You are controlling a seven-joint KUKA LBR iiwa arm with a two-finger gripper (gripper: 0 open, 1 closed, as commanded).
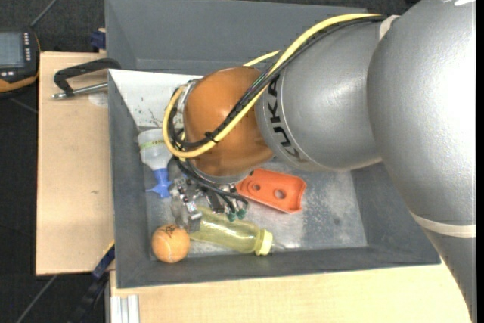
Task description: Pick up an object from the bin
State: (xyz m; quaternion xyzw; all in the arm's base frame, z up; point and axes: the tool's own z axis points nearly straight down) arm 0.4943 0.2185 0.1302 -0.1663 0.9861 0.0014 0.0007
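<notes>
Grey metal bin (344, 223) seen from above, the arm (340, 102) entering from the right with its orange wrist cover (223, 125) above the left half of the floor. The gripper (193, 209) hangs low below the cover, near the front wall, just over the left end of a pale yellow translucent bottle (231, 239) that lies on its side along that wall. A round orange ball (171, 243) rests just beside the bottle's left end, in the front left corner. A flat orange plastic piece (274, 191) with two holes lies close to the right of the gripper. A small blue object (160, 182) and a clear pale container (153, 148) lie to its left, partly under the cover. Whether the gripper is released or clenched cannot be told, since its lower part merges with the dark mechanism and the bottle beneath; nothing can be seen held in it. Judged from this arrangement, the task stands at the approach or early grasp stage: the tool is low among the things, and every visible thing lies on the bin floor. The bottle, or perhaps the ball, appears the likeliest candidate, though contact with either cannot be confirmed. Remaining: securing a hold on one thing and lifting it clear of the bin
</notes>
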